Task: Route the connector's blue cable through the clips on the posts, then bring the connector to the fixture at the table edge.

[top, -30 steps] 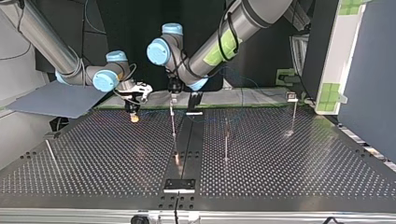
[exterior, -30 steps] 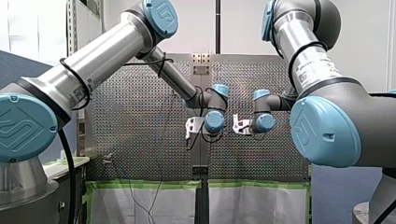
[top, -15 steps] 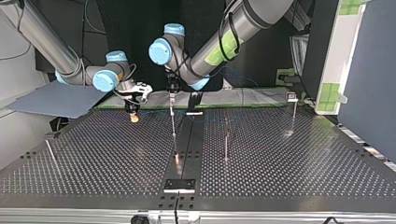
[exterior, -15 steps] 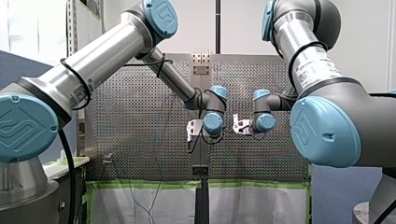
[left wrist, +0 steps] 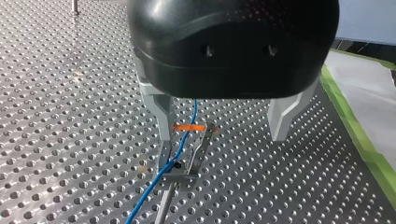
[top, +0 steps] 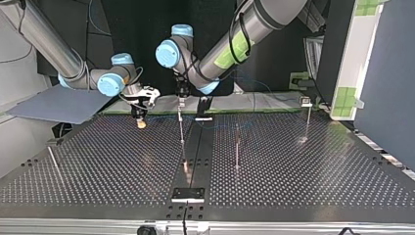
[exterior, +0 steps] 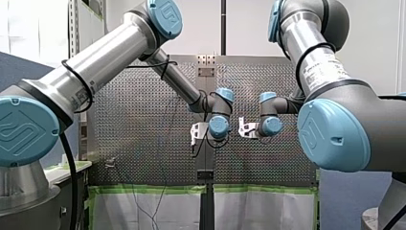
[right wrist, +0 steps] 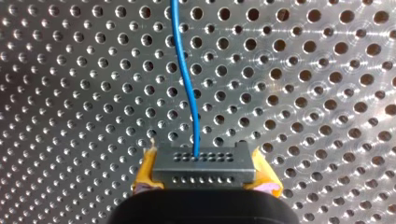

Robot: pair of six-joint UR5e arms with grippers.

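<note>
In the right wrist view my right gripper (right wrist: 205, 179) has its yellow pads (right wrist: 145, 175) shut on the grey connector (right wrist: 204, 164). The blue cable (right wrist: 187, 79) leaves the connector and runs ahead over the perforated table. In the left wrist view my left gripper (left wrist: 222, 135) is open, its metal fingers (left wrist: 282, 116) apart. Below it is a metal clip (left wrist: 191, 156) on a post, close to one finger, with the blue cable (left wrist: 156, 179) passing through it. In the top view my left gripper (top: 181, 100) hangs over the post (top: 182, 128), and my right gripper (top: 140, 119) is to its left.
Two more thin posts (top: 237, 147) (top: 308, 117) stand to the right in the top view, and a slanted rod (top: 53, 161) at the far left. A small fixture plate (top: 187, 194) sits at the near table edge. Green tape (left wrist: 359, 140) borders the table beside my left gripper.
My left arm's wrist has shifted slightly, a little lower in the front view, staying over the clip post. My right arm and the connector have not moved.
</note>
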